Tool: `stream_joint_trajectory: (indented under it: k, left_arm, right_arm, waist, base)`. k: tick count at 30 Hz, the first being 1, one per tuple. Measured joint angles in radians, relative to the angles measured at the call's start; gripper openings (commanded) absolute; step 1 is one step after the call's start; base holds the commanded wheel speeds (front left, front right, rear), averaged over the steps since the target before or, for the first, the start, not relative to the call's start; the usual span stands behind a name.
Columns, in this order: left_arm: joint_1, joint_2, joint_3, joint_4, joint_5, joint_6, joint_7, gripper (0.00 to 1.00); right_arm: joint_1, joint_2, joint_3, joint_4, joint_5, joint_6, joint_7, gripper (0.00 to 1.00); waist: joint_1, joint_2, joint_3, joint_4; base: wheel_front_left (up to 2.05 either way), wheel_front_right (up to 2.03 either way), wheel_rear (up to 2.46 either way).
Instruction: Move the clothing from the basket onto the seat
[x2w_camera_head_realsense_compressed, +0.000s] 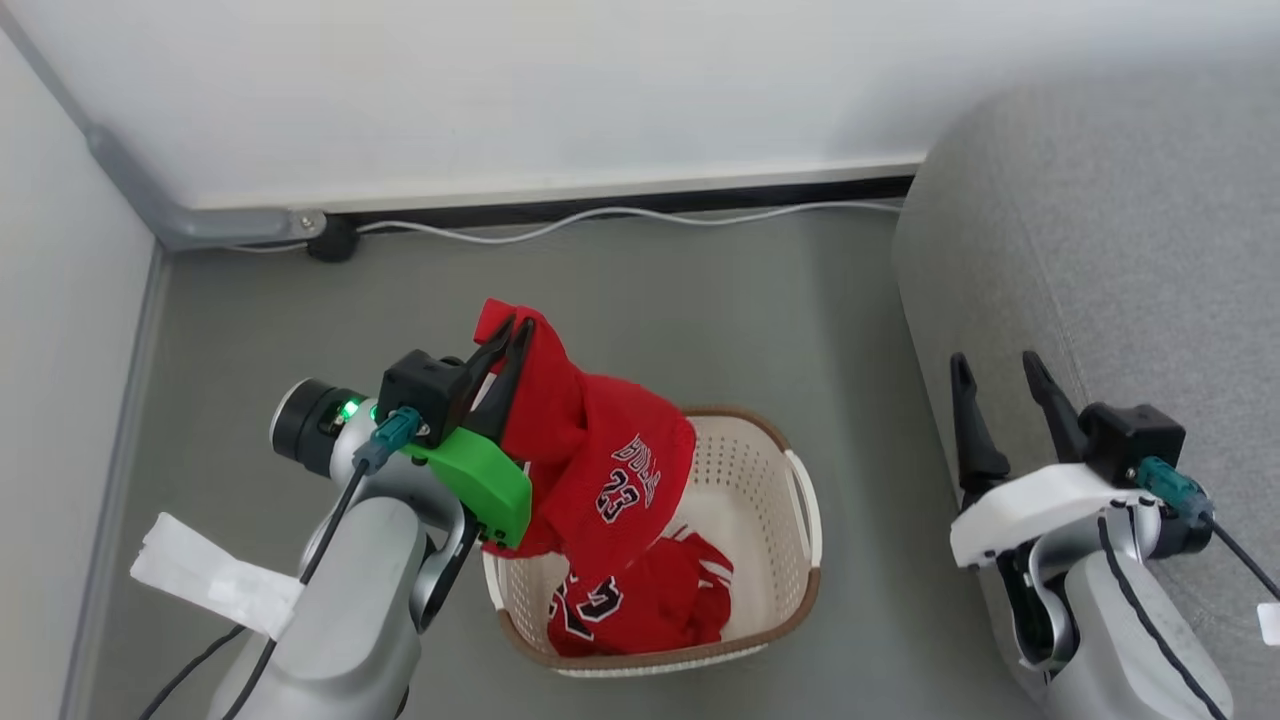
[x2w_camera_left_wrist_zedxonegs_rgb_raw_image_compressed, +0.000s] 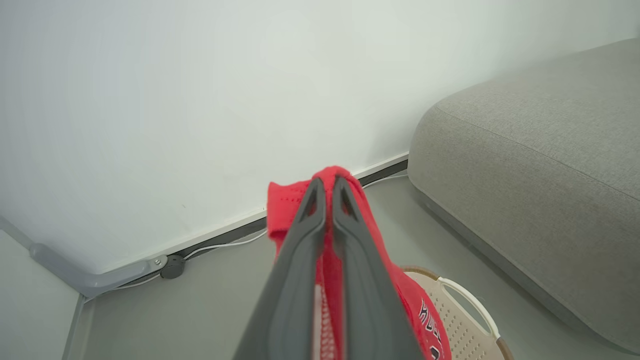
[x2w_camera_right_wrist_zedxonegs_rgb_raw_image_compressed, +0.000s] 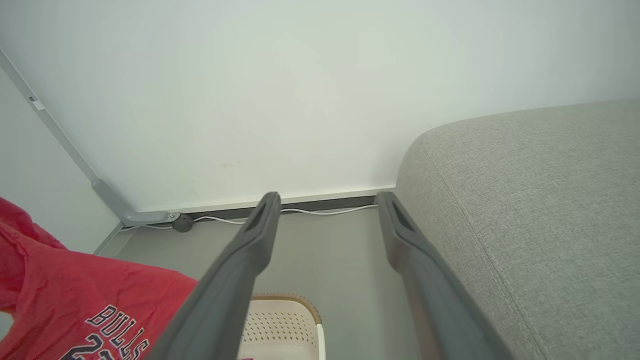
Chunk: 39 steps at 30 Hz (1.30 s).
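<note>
My left gripper (x2w_camera_head_realsense_compressed: 512, 330) is shut on a red garment (x2w_camera_head_realsense_compressed: 600, 470) with a black "23", lifted above the cream basket (x2w_camera_head_realsense_compressed: 770, 600); the cloth drapes down from the fingertips toward the basket's left side. In the left wrist view the fingers (x2w_camera_left_wrist_zedxonegs_rgb_raw_image_compressed: 300, 250) pinch red fabric (x2w_camera_left_wrist_zedxonegs_rgb_raw_image_compressed: 285, 205) at their tips. More red clothing (x2w_camera_head_realsense_compressed: 650, 600) lies on the basket floor. My right gripper (x2w_camera_head_realsense_compressed: 998, 372) stands open and empty beside the grey seat (x2w_camera_head_realsense_compressed: 1130, 230), to the right of the basket. From the right wrist, the lifted garment (x2w_camera_right_wrist_zedxonegs_rgb_raw_image_compressed: 75, 300) hangs at the left and the seat (x2w_camera_right_wrist_zedxonegs_rgb_raw_image_compressed: 540, 200) at the right.
A white cable (x2w_camera_head_realsense_compressed: 600, 218) runs along the wall's base, with a grey conduit (x2w_camera_head_realsense_compressed: 180, 215) in the corner. White paper (x2w_camera_head_realsense_compressed: 215, 575) is stuck to my left arm's cable at the left. Open floor lies between the basket and the seat.
</note>
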Motion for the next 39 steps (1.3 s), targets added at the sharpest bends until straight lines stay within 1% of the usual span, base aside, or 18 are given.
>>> stream_joint_trajectory:
  k: [5, 7, 13, 15, 20, 29, 31, 39]
  left_arm:
    - [0.007, 0.006, 0.002, -0.014, 0.0, 0.004, 0.006, 0.0]
    - [0.007, 0.009, 0.004, -0.027, -0.004, 0.007, 0.014, 0.0]
    - [0.007, 0.009, 0.003, -0.056, -0.006, 0.007, 0.033, 0.0]
    - [0.006, 0.009, 0.002, -0.071, -0.006, 0.011, 0.049, 0.0]
    - [0.002, 0.006, -0.007, -0.102, -0.006, 0.012, 0.067, 0.0]
    - [-0.046, -0.009, -0.06, -0.178, -0.006, 0.011, 0.103, 0.0]
    - [-0.05, -0.011, -0.067, -0.193, -0.012, 0.01, 0.112, 0.0]
    - [-0.051, -0.015, -0.107, -0.24, -0.024, 0.007, 0.143, 0.0]
  right_arm:
    - [0.03, 0.0, 0.028, 0.008, 0.0, 0.009, 0.0, 1.0]
    - [0.032, 0.001, 0.044, 0.01, -0.001, 0.017, 0.0, 1.0]
    - [0.032, 0.0, 0.106, 0.019, -0.009, 0.04, 0.0, 1.0]
    - [0.032, 0.0, 0.151, 0.027, -0.016, 0.053, 0.0, 1.0]
    - [0.026, -0.001, 0.223, 0.056, -0.019, 0.07, 0.0, 1.0]
    - [-0.041, -0.002, 0.305, 0.128, -0.034, 0.08, 0.0, 1.0]
    - [-0.061, -0.004, 0.329, 0.146, -0.034, 0.087, 0.0, 1.0]
    - [-0.116, -0.007, 0.421, 0.22, -0.034, 0.097, 0.002, 1.0]
  waist:
    - [0.0, 0.0, -0.062, 0.008]
    - [0.0, 0.0, -0.08, 0.011]
    - [0.0, 0.0, -0.109, 0.018]
    - [0.0, 0.0, -0.112, 0.02]
    - [0.0, 0.0, -0.112, 0.023]
    - [0.0, 0.0, -0.097, 0.046]
    - [0.0, 0.0, -0.093, 0.052]
    - [0.0, 0.0, -0.085, 0.075]
  base:
    - [0.0, 0.0, 0.0]
    - [0.0, 0.0, 0.0]
    - [0.0, 0.0, 0.0]
    - [0.0, 0.0, 0.0]
    - [0.0, 0.0, 0.0]
    - [0.0, 0.0, 0.0]
    - [0.0, 0.0, 0.0]
    - [0.0, 0.0, 0.0]
